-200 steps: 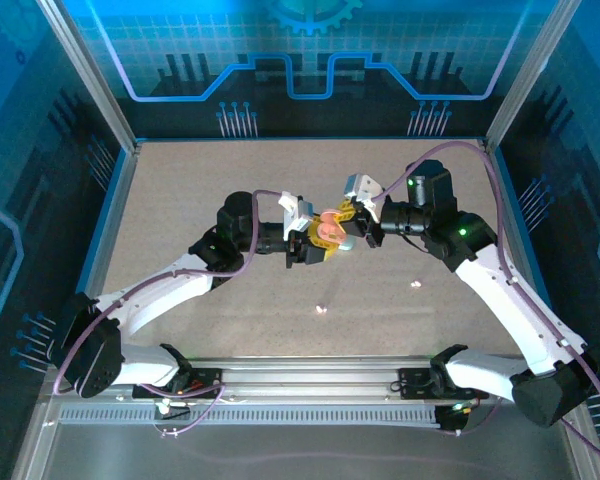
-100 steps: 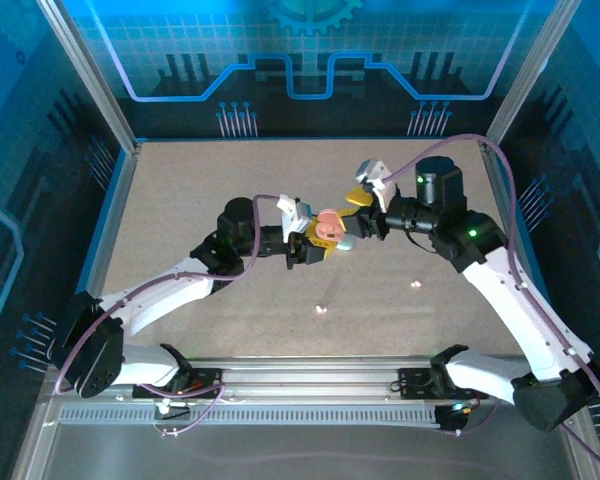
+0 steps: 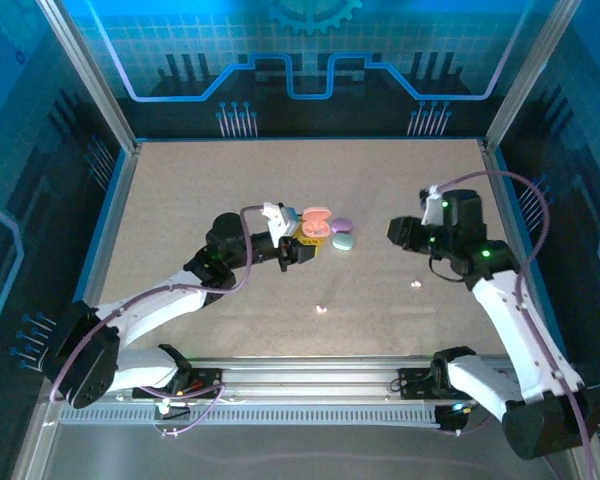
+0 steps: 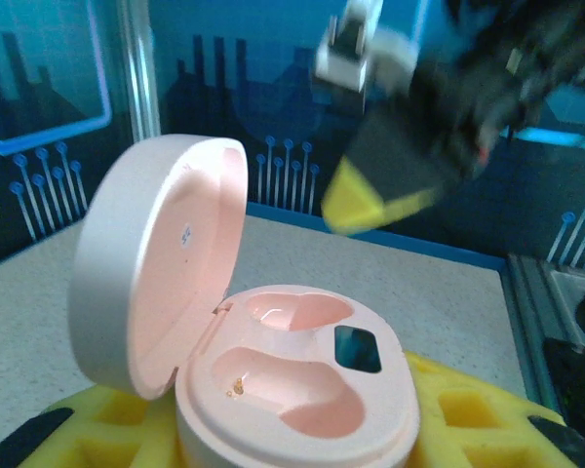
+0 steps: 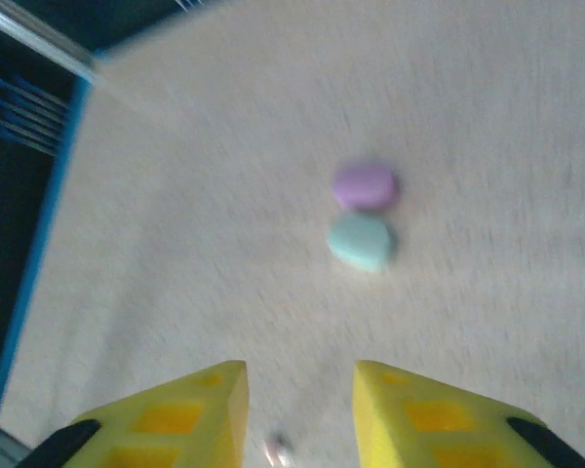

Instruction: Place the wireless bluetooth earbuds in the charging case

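Looking top-down: left hand [image 3: 302, 248] pinches the open pink charging case [image 3: 317, 222], just beside a purple case [image 3: 342, 224] and a teal case [image 3: 342, 240]; two earbuds [image 3: 321, 309] lie loose on the surface [image 3: 180, 200] nearer the bases, right hand [image 3: 394, 232] well apart to the right. Left wrist: case sits clamped between the yellow fingers, lid up, both wells empty. Right wrist: fingers spread, gripping nothing, purple and teal cases side by side ahead.

Out on the speckled beige table [image 3: 180, 200], a purple pebble-shaped case [image 3: 343, 224] lies right beside a mint-green one [image 3: 342, 241] — both shut, near the middle. Behind them glows a blue circuit-pattern backdrop [image 3: 310, 60]; silver frame posts [image 3: 88, 78] rise at the corners — and a metal rail [image 3: 310, 375] runs along the near edge.
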Robot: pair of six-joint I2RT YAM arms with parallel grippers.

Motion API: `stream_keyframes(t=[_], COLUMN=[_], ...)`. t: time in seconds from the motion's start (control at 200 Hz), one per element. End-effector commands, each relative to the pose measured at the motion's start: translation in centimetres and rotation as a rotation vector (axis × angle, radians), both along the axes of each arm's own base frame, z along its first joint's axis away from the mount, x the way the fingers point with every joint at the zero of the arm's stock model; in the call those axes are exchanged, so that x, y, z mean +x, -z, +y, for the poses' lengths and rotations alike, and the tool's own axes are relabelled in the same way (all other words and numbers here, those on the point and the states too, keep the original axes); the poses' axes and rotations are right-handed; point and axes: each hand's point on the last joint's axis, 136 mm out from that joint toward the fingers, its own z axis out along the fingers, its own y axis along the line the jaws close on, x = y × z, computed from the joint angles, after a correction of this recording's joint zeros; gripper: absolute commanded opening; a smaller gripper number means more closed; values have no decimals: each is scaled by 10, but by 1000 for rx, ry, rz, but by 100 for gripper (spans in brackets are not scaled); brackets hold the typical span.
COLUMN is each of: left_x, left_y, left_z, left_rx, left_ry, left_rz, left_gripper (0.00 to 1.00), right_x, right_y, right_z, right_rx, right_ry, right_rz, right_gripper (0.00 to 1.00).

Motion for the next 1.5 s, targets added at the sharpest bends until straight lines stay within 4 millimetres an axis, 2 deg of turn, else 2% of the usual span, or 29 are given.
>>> stream_keyframes(t=[0.0, 0.04, 0.05, 0.13, 0.155, 0.17, 0.3, 0.48, 0.62, 0.886, 1.111, 1.251, 1.496], left_x=[0, 1, 1, 2, 3, 4, 10, 13, 12, 9, 9, 10, 16], left_y=[-25, -26, -26, -25, -25, -25, -22, -17, -17, -23, -24, -27, -33], left_z=[15, 19, 20, 29, 32, 34, 58, 89, 105, 107, 103, 98, 91], left_rx=[-54, -57, -57, -54, -53, -54, -64, -72, -72, -84, -81, -83, -79], left_ry=[-66, -77, -80, -102, -114, -123, -186, -284, -341, -333, -309, -281, -255], left_rz=[-80, -86, -86, -85, -85, -85, -70, -54, -60, -72, -64, -52, -39], left_gripper=[31, 31, 31, 31, 31, 31, 31, 30, 30, 30, 30, 30, 30], right_x=[-22, -25, -31, -39, -44, -40, -46, -55, -63, -61, -67, -72, -78], right_y=[44, 51, 63, 79, 90, 84, 111, 129, 147, 171, 186, 195, 193], right_z=[17, 28, 32, 56, 62, 69, 94, 131, 148, 164, 170, 166, 166], right_rx=[37, 22, 10, -55, -89, -100, -229, -282, -380, -516, -563, -601, -601], right_ry=[-28, -82, -107, -241, -282, -308, -430, -570, -658, -725, -773, -780, -788], right_rz=[212, 229, 254, 277, 305, 287, 351, 342, 356, 368, 407, 447, 470], right_gripper=[30, 30, 30, 30, 30, 30, 29, 31, 33, 35, 33, 32, 30])
